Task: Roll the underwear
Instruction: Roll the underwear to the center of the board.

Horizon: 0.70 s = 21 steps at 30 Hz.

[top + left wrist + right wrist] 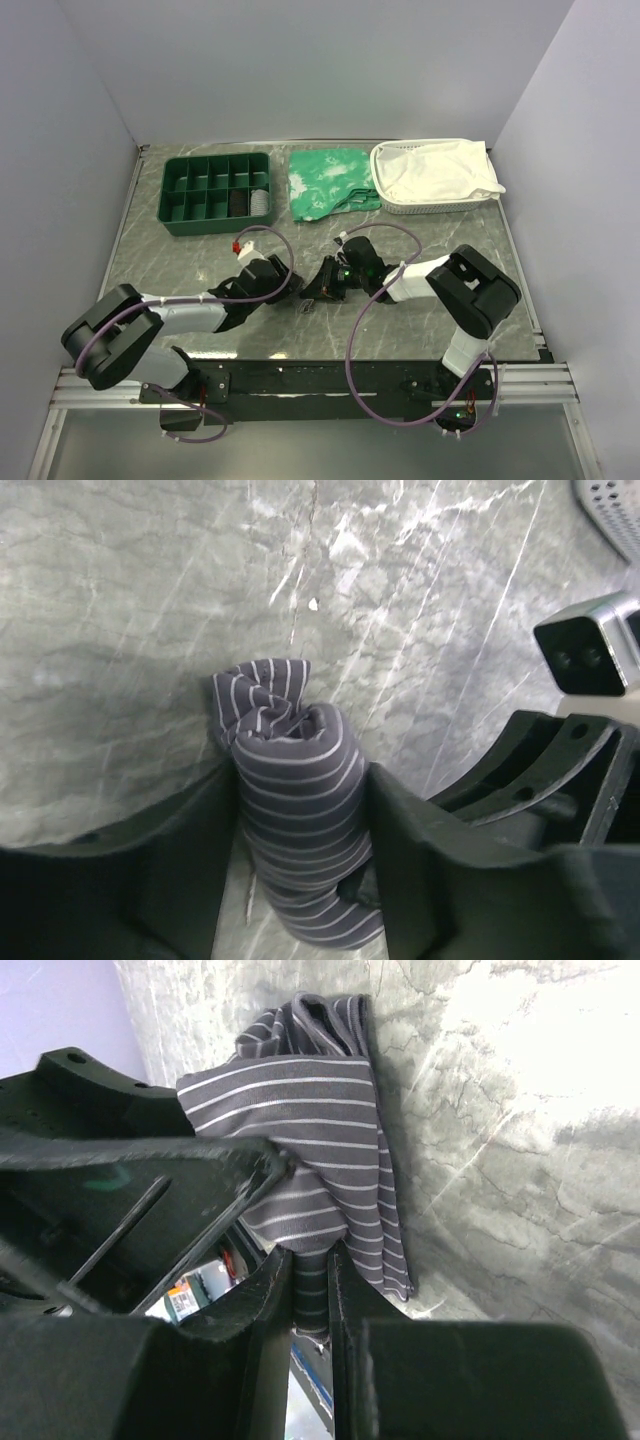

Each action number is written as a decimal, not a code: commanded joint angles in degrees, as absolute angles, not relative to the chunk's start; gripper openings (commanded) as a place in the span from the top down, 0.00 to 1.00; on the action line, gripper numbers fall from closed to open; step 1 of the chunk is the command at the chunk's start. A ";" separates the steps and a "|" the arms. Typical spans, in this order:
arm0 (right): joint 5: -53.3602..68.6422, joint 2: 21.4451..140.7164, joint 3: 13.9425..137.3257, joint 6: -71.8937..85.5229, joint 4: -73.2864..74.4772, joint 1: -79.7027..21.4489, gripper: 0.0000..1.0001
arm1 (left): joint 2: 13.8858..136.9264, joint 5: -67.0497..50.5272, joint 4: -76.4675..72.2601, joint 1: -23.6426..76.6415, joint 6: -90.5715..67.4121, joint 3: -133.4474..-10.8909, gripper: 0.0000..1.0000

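Note:
The underwear point(300, 780) is a tight roll of grey pinstriped fabric lying on the marble table, with a loose crumpled end point(262, 690) at its far side. My left gripper point(302, 815) straddles the roll, and both fingers touch its sides. My right gripper point(310, 1270) is shut on a fold of the underwear point(300, 1110), which bunches out above its fingertips. In the top view the two grippers, left point(296, 286) and right point(336, 280), meet at the table's middle with the dark bundle point(316, 288) between them.
A green compartment tray point(215, 192) stands at the back left. A green patterned cloth point(330, 180) lies beside it. A white basket point(400, 205) holding a white cloth point(435, 170) is at the back right. The right arm's black body point(540, 760) is close to my left fingers.

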<state>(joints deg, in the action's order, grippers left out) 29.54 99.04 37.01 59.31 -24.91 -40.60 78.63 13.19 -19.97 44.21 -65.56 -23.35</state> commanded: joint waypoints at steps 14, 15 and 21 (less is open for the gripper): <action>1.09 87.74 42.53 38.50 7.28 -46.22 0.50 | 86.57 13.62 -10.82 45.00 -61.35 -33.64 0.80; -1.21 86.67 43.67 37.63 8.34 -48.06 0.49 | 87.27 13.71 -7.33 45.35 -61.00 -34.62 0.81; -15.36 82.27 47.54 34.02 14.24 -55.89 0.43 | 90.87 12.57 1.48 45.70 -59.06 -40.86 0.80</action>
